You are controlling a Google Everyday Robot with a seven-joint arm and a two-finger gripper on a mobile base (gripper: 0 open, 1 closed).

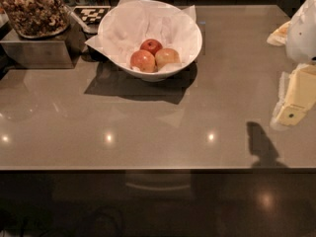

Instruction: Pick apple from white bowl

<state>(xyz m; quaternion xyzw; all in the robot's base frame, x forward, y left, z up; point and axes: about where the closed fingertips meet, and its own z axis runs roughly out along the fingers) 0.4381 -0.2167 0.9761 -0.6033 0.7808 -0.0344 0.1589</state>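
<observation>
Glossy grey counter [163, 117] w/ lamp glints [108, 138]

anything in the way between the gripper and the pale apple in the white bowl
Nothing stands on the grey counter between the gripper, at the right edge, and the large white paper-lined bowl; only the bowl's right wall intervenes. The pale yellowish-tan apple sits rightmost, beside a red-orange apple, a small dark red apple behind.

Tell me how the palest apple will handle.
The apple looks round and glossy, so may slip or roll. It sits against the red-orange apple and dark red apple, which could shift. The gripper hangs far right, away from the white bowl.
</observation>
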